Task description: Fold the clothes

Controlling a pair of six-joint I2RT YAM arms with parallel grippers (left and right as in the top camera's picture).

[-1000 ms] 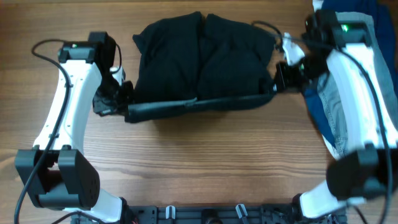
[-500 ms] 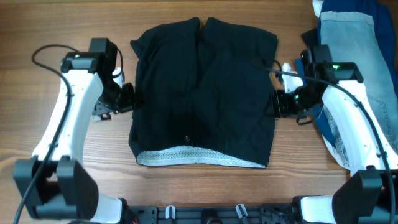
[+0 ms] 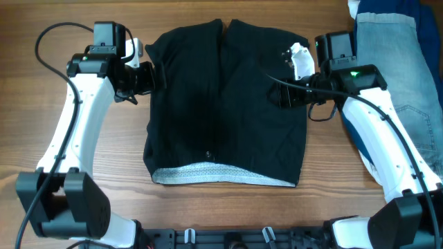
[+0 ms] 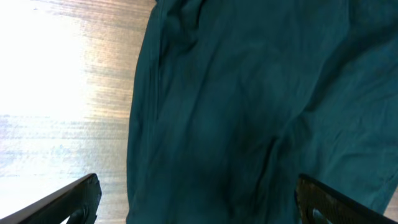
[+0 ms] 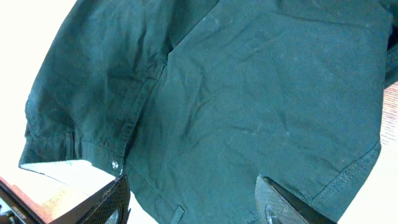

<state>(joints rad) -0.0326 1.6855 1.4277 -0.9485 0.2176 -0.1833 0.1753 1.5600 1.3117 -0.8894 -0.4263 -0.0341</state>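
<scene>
With the black shorts (image 3: 225,104) spread flat at the centre of the desk (image 3: 221,211), the step in hand is likely positioning for a fold: the left gripper (image 3: 151,76) and right gripper (image 3: 275,97) hover at the far side edges, jaws released and empty, and must next descend to pinch cloth.

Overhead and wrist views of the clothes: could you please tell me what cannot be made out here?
- Overhead: jeans cut off by the top and right edges; dark blue cloth partly hidden under the right arm.
- Left wrist: table washed out by glare; black shorts run past the frame.
- Right wrist: whether the right gripper touches the shorts is unclear.
</scene>
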